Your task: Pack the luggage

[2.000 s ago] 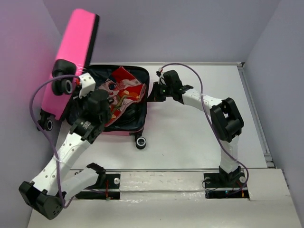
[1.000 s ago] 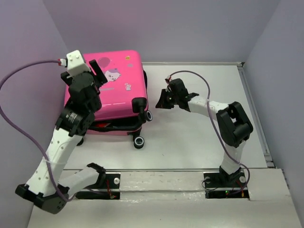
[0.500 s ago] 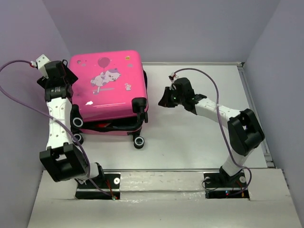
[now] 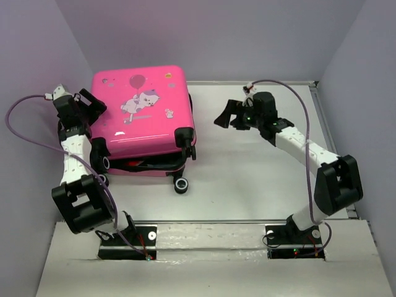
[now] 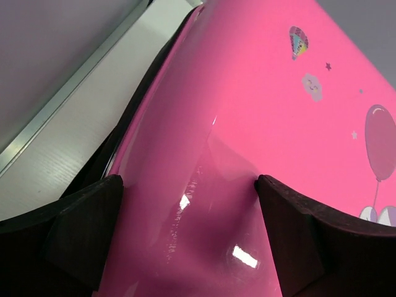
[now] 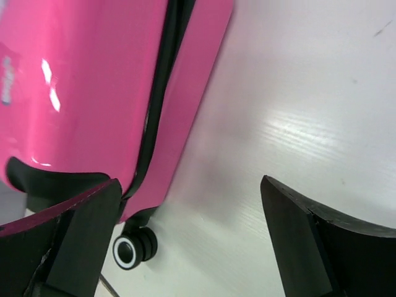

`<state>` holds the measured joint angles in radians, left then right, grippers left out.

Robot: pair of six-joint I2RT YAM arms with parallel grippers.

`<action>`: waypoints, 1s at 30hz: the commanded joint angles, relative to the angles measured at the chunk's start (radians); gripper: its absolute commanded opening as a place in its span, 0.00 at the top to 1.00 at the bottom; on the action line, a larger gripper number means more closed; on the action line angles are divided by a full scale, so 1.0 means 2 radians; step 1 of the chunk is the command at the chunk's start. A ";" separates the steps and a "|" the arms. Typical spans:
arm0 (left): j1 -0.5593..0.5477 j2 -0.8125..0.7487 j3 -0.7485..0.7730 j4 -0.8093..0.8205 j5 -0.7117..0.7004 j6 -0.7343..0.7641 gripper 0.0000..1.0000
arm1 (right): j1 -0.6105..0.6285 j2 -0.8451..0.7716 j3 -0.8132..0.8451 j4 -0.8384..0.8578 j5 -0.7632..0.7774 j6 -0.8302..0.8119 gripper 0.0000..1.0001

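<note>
On the white table (image 4: pixel 247 179), left of centre, the small bright pink hard-shell suitcase (image 4: pixel 145 117) lay flat with its printed lid up. Its black caster wheels (image 4: pixel 182 185) pointed toward the arm bases and its long axis ran toward the far wall. Farther back, the left gripper (image 4: pixel 91 102) gaped wide over the case's left edge, holding nothing, and the right gripper (image 4: pixel 224 115) hung equally wide and empty near its right side.

Overhead plus wrist close-ups, sharing luggage (image 4: pixel 143 114)
</note>
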<state>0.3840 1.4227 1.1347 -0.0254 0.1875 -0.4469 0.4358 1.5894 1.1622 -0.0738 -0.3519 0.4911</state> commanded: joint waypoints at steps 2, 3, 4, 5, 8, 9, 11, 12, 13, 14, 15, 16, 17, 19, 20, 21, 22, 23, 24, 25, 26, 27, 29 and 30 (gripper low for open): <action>-0.063 -0.035 -0.086 -0.022 0.124 -0.020 0.01 | -0.022 -0.038 0.012 0.032 -0.064 0.021 0.00; -0.090 -0.047 -0.106 -0.015 0.122 -0.025 0.01 | -0.022 -0.034 0.019 0.032 -0.063 0.021 0.00; -0.104 -0.056 -0.115 -0.015 0.119 -0.027 0.01 | -0.028 -0.031 0.025 0.032 -0.068 0.022 0.00; -0.119 -0.078 -0.124 -0.012 0.115 -0.032 0.01 | -0.039 -0.027 0.037 0.032 -0.076 0.026 0.00; -0.171 -0.121 -0.154 -0.010 0.107 -0.043 0.01 | -0.046 0.003 0.063 0.032 -0.111 0.034 0.00; -0.178 -0.134 -0.167 -0.007 0.107 -0.052 0.01 | -0.046 0.013 0.080 0.032 -0.131 0.037 0.00; -0.190 -0.161 -0.178 -0.006 0.105 -0.056 0.01 | -0.046 0.038 0.093 0.032 -0.147 0.037 0.00; -0.190 -0.170 -0.188 -0.007 0.109 -0.061 0.01 | -0.046 0.045 0.101 0.032 -0.156 0.037 0.00; -0.206 -0.184 -0.191 -0.006 0.119 -0.065 0.01 | -0.046 0.057 0.105 0.031 -0.160 0.037 0.00; -0.206 -0.191 -0.195 -0.006 0.124 -0.070 0.01 | -0.046 0.064 0.109 0.031 -0.166 0.036 0.00; -0.223 -0.197 -0.199 -0.003 0.128 -0.076 0.01 | -0.046 0.071 0.114 0.026 -0.170 0.033 0.00; -0.237 -0.210 -0.205 -0.002 0.129 -0.089 0.01 | -0.046 0.077 0.122 0.011 -0.161 0.022 0.00; -0.253 -0.217 -0.207 0.001 0.127 -0.095 0.01 | -0.046 0.082 0.124 0.008 -0.154 0.019 0.00; -0.298 -0.239 -0.205 0.003 0.119 -0.109 0.01 | -0.046 0.096 0.142 0.001 -0.161 0.004 0.00; -0.311 -0.239 -0.202 0.003 0.119 -0.109 0.01 | -0.046 0.097 0.142 -0.004 -0.175 -0.002 0.00; -0.328 -0.252 -0.195 0.003 0.114 -0.114 0.01 | -0.046 0.112 0.170 -0.017 -0.198 -0.015 0.00; -0.328 -0.256 -0.189 0.001 0.114 -0.116 0.01 | -0.046 0.119 0.185 -0.017 -0.204 -0.015 0.00; -0.338 -0.266 -0.181 -0.012 0.110 -0.115 0.01 | -0.051 0.124 0.216 -0.030 -0.208 -0.030 0.00; -0.342 -0.273 -0.164 -0.020 0.106 -0.114 0.01 | -0.057 0.129 0.229 -0.039 -0.195 -0.036 0.00; -0.348 -0.279 -0.156 -0.028 0.103 -0.110 0.01 | -0.063 0.130 0.242 -0.060 -0.182 -0.044 0.00; -0.351 -0.292 -0.146 -0.052 0.090 -0.097 0.01 | -0.080 0.127 0.262 -0.071 -0.167 -0.045 0.00; -0.353 -0.297 -0.134 -0.071 0.073 -0.087 0.01 | -0.089 0.122 0.265 -0.077 -0.156 -0.044 0.00; -0.355 -0.309 -0.084 -0.105 -0.004 -0.062 0.01 | -0.106 0.089 0.262 -0.079 -0.132 -0.043 0.00; -0.355 -0.312 -0.053 -0.123 -0.033 -0.050 0.01 | -0.112 0.074 0.253 -0.079 -0.121 -0.046 0.00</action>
<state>-0.2794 0.8570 0.8207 -0.2230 0.1287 -0.5556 0.2272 1.8645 1.6245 -0.1726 -0.5331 0.3992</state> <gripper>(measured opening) 0.993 0.999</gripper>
